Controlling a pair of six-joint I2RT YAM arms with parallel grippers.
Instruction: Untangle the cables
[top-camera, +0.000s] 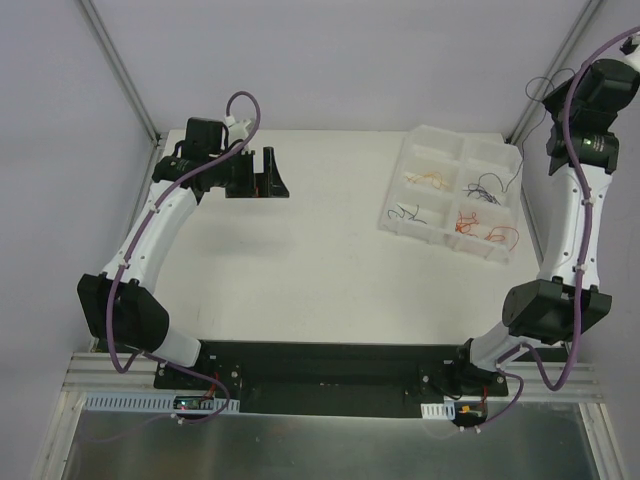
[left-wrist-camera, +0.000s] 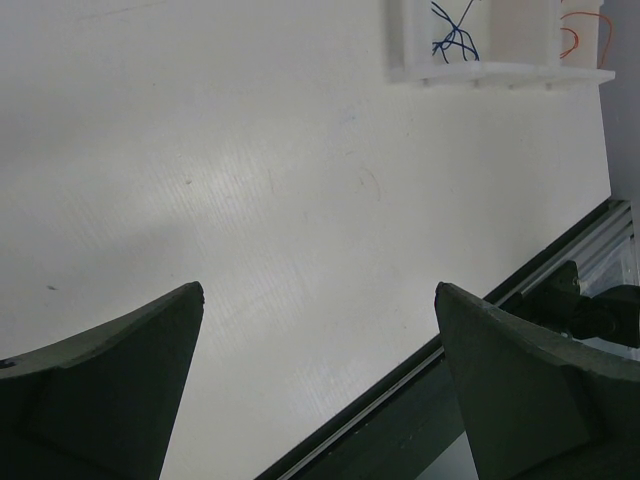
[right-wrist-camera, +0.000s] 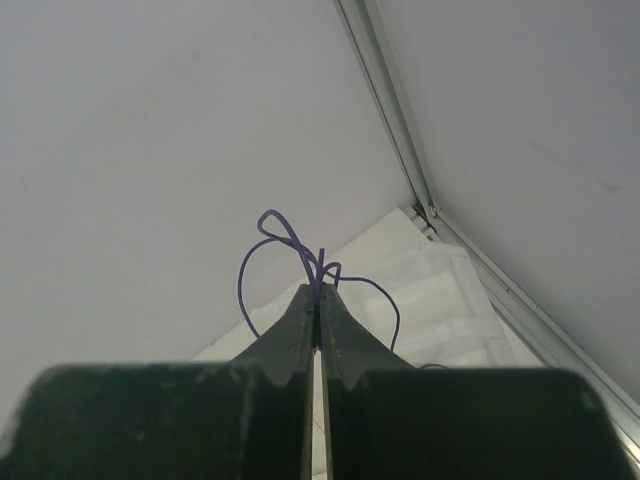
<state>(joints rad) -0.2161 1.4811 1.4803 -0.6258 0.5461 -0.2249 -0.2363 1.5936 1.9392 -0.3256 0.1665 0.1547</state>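
Your right gripper (right-wrist-camera: 318, 296) is clamped on a purple-blue wire (right-wrist-camera: 268, 228), high above the tray (top-camera: 400, 180) holding the other cables (top-camera: 482, 228). Your left gripper (left-wrist-camera: 320, 290) hangs with jaws apart over the table (left-wrist-camera: 250, 150). Risk: the hair-thin strand slips from the pinch, or springs outside the tray on release.

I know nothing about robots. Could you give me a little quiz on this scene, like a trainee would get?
1. True or false: the left gripper is open and holds nothing.
2. The right gripper pinches: A) a thin purple wire B) a pencil C) nothing.
3. Fill in: the orange wires lie in the white ___.
Key: 1 true; 2 A; 3 tray.
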